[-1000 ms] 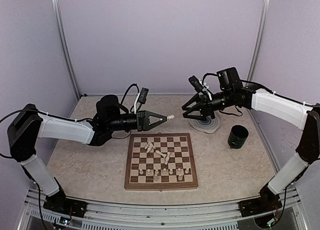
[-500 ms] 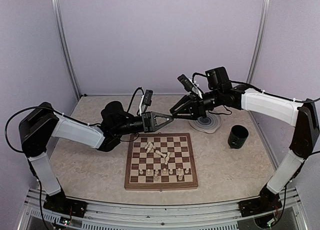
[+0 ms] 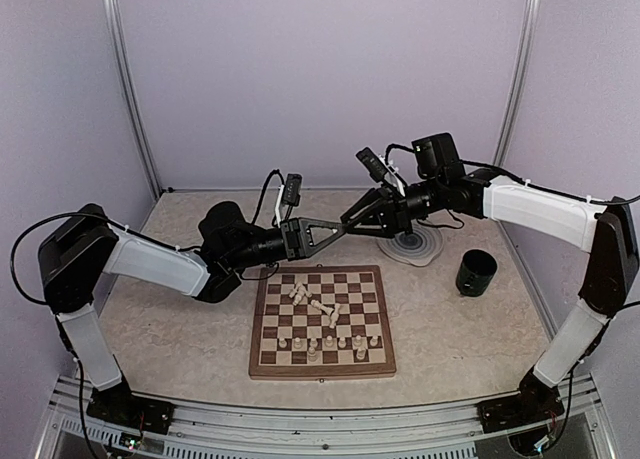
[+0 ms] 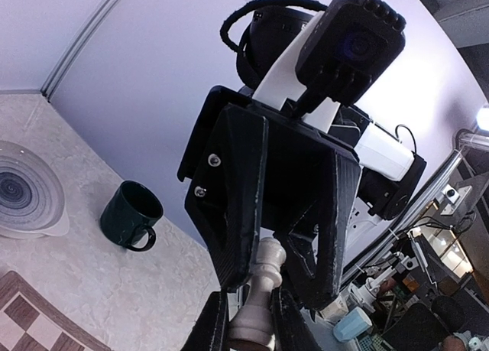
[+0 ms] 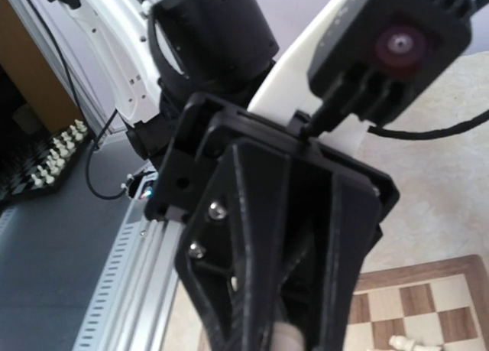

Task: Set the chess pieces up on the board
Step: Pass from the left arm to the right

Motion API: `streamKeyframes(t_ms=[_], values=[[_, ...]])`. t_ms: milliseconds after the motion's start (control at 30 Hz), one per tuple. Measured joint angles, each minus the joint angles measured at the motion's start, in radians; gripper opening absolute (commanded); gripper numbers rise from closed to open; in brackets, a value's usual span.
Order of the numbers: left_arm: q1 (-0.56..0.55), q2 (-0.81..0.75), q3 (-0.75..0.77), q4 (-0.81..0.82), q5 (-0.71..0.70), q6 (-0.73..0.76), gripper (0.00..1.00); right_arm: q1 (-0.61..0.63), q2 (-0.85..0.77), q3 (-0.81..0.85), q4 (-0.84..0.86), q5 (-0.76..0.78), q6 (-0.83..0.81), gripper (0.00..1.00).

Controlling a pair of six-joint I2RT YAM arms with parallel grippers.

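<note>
My left gripper [image 3: 335,229] is shut on the base of a pale chess piece [image 4: 260,290], held in the air above the board's far edge. My right gripper [image 3: 350,222] meets it tip to tip. Its dark fingers [image 4: 244,213] stand either side of the piece's head with a small gap on one side. In the right wrist view only the pale tip of the piece [image 5: 289,340] shows. The board [image 3: 322,371] lies below. Several chess pieces [image 3: 315,301] lie toppled on its middle, and several stand [image 3: 330,344] in the near rows.
A round grey-ringed plate [image 3: 410,247] sits behind the board's far right corner, under the right arm. A dark green mug [image 3: 476,272] stands to the right of the board. Lilac walls and metal posts close in the table.
Both arms moved toward each other until the gripper tips met over the board's far edge. The right jaws narrowed around the head of the piece held by the left gripper.
</note>
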Motion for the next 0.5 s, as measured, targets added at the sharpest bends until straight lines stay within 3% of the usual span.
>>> streamKeyframes(t_ms=[167,400,500], values=[[-0.001,0.000,-0.001,0.001,-0.002,0.000,0.06,0.000,0.000,0.000,0.003,0.012,0.002,0.27],[-0.001,0.000,-0.017,0.026,-0.014,0.000,0.06,-0.004,0.000,0.000,0.004,0.024,0.009,0.36],[-0.001,0.000,-0.022,0.034,-0.019,-0.001,0.06,-0.011,0.000,-0.002,0.006,0.035,0.009,0.33]])
